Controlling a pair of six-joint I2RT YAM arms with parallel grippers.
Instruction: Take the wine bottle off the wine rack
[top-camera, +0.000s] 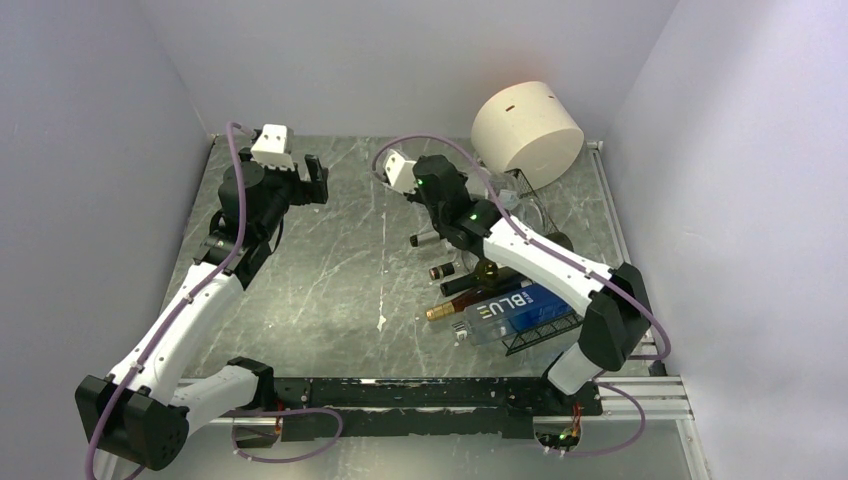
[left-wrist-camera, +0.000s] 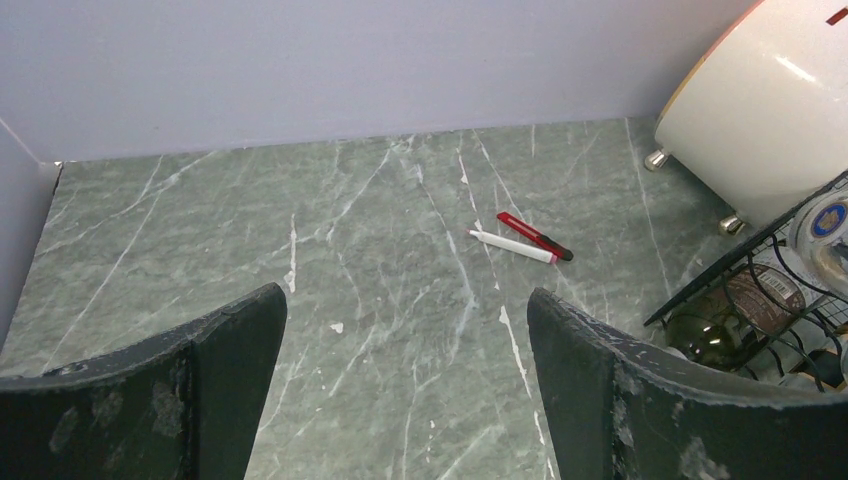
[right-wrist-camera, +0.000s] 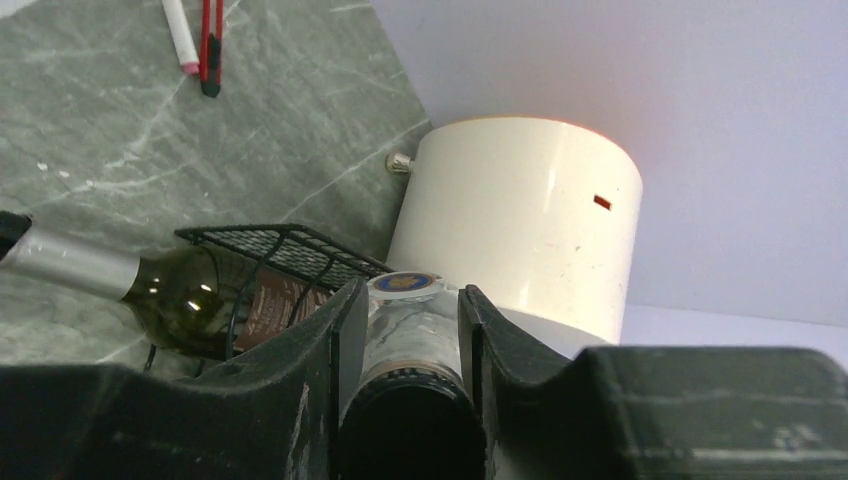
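Fingers (right-wrist-camera: 300, 370) of right gripper (right-wrist-camera: 410, 300) clamp wine bottle (right-wrist-camera: 405, 345) neck at wine rack (right-wrist-camera: 280, 243) — left gripper (left-wrist-camera: 405, 300) wide, empty, near table (left-wrist-camera: 300, 200) far edge.

bottles (top-camera: 505, 312) in wine rack (top-camera: 545, 336) | cylinder (top-camera: 527, 135) behind rack | pens (left-wrist-camera: 512, 245) left of rack

Table top: the table (top-camera: 340, 280) was dark green-grey with a stone look, crossed by thin white veins and a few white flecks.
Back wall: the back wall (top-camera: 400, 60) was plain pale lavender-grey and met the table's far edge.
Side walls: the left wall (top-camera: 80, 200) and the right wall (top-camera: 740, 200) were the same plain colour and closed the table in on both sides.
Edging: a silver metal rail (top-camera: 612, 215) ran along the table's right edge, and a black bar (top-camera: 400, 392) lay across the near edge.
Light: soft and even, with only weak shadows on the table.
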